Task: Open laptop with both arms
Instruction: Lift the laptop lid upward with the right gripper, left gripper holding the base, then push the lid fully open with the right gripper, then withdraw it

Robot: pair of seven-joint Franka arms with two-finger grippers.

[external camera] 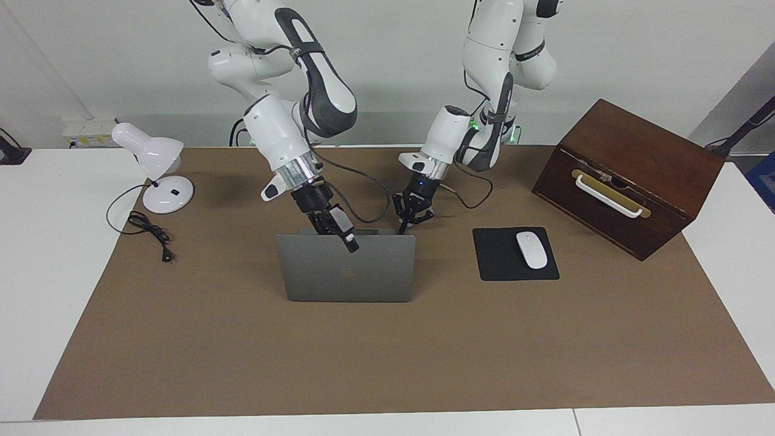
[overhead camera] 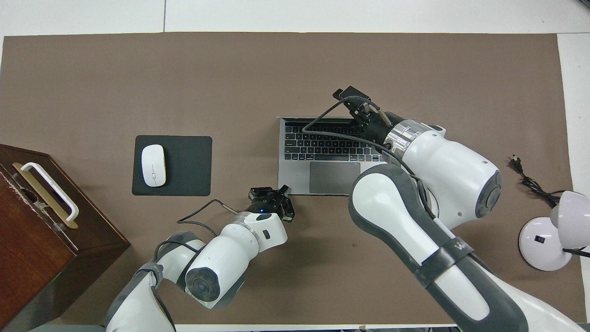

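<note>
The laptop (external camera: 346, 269) is seen standing open near the middle of the desk (external camera: 387, 363), its lid raised about upright and its keyboard (overhead camera: 322, 140) exposed in the overhead view. The right end effector (external camera: 350, 242) is set at the lid's top edge; whether its fingers are together cannot be told. The left end effector (external camera: 407, 221), fingertips together, is held at the base's corner nearest the robots. A brown mat (external camera: 242, 351) covers the white desk, with a plain white wall (external camera: 387, 72) above it.
</note>
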